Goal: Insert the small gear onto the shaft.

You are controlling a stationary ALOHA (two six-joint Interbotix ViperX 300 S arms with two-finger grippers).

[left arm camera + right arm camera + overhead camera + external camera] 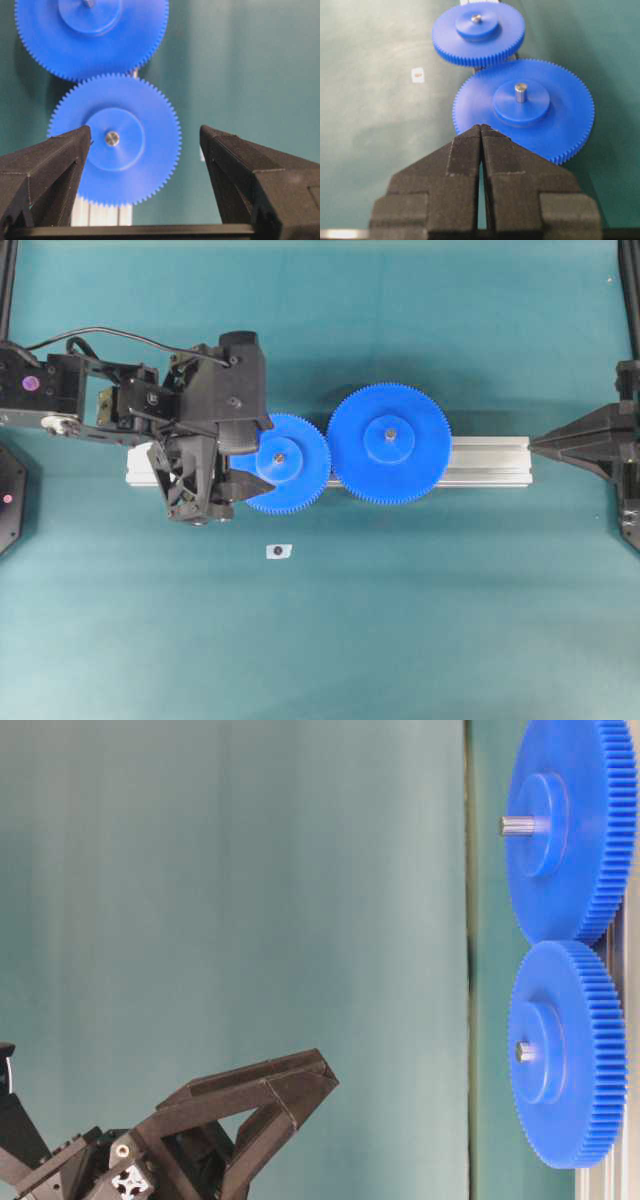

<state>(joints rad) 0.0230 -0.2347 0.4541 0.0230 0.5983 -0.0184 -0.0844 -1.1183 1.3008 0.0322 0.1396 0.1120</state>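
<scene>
Two spread fingers (47, 165) of the left gripper (145, 165) are flanking the small gear (132, 177), which is sitting flat on the shaft (112, 138) beside the larger gear (45, 45), nearer than the pressed-together right gripper (481, 131).

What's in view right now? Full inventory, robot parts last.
small gear: 1, blue, on the rail left of the large gear, teeth meeting it, seated on the shaft
shaft: 1, silver, tip showing in the small gear's hub
large gear: 1, blue, mid-rail, on its own grey pin
rail: 1, silver aluminium, across the table's middle
small white piece: 1, dark centre, on the cloth below the small gear
table cloth: 1, teal
left pincer: 1, black, open, above the small gear
right pincer: 1, black, shut, at the rail's right end
</scene>
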